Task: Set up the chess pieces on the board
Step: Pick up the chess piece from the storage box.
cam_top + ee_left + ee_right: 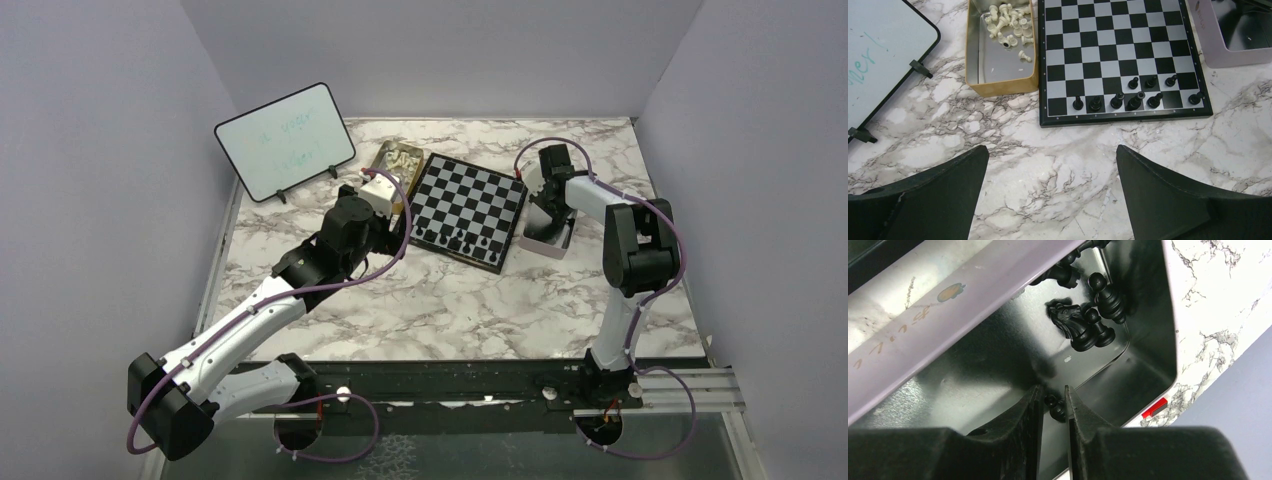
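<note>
Left gripper (1050, 150) hangs over the marble table (1013, 125) just short of the chessboard (1118, 55), fingers spread as wide as they go, and we see nothing held. The chessboard lies flat mid-table between two tins. Its two rows nearest the left wrist camera carry a few upright black chess pieces (1135, 97), and the other squares in view are bare. The gold tin (998, 85) touches the board's left side and holds the cream-white chess pieces (1010, 25), heaped at its far end. A white dry-erase board (283, 140) stands tilted behind and to the left. Right gripper (1053, 395) is down inside the pale tin (973, 285) on the board's right side. Its jaws are drawn in to a narrow gap with a small black piece (1055, 407) between the tips. We cannot tell if they actually pinch it. Further into that tin we see a black knight (1070, 320) lying against two black pawns (1108, 297), plus more dark pieces at the top edge, partly hidden by the tin wall.
</note>
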You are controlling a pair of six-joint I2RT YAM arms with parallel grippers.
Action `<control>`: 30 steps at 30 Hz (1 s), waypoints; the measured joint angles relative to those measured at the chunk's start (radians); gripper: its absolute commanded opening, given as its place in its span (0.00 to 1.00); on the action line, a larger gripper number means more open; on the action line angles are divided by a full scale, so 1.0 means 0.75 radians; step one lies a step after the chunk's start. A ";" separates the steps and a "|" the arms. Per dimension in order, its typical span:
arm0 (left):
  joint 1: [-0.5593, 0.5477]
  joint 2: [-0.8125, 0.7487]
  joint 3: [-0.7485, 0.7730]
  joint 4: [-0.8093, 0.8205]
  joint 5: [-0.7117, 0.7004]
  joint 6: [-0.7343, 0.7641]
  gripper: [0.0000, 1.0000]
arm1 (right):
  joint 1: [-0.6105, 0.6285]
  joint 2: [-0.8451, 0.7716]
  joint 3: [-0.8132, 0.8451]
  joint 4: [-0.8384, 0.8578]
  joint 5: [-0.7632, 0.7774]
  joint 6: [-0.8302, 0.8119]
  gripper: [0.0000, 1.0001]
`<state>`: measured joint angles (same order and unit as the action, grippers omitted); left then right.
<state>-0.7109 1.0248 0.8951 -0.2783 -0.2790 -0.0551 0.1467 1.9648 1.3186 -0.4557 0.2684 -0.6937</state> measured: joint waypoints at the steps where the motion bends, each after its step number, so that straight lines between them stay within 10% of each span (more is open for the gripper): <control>1: 0.000 0.000 0.000 -0.001 0.000 0.001 0.99 | 0.000 0.001 0.002 -0.005 0.000 0.001 0.26; 30: 0.000 0.007 -0.003 -0.001 -0.028 -0.001 0.99 | 0.015 -0.061 0.071 -0.131 -0.044 0.046 0.11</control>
<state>-0.7109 1.0298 0.8932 -0.2787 -0.3000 -0.0555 0.1581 1.9194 1.3720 -0.5541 0.2356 -0.6590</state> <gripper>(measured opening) 0.988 0.125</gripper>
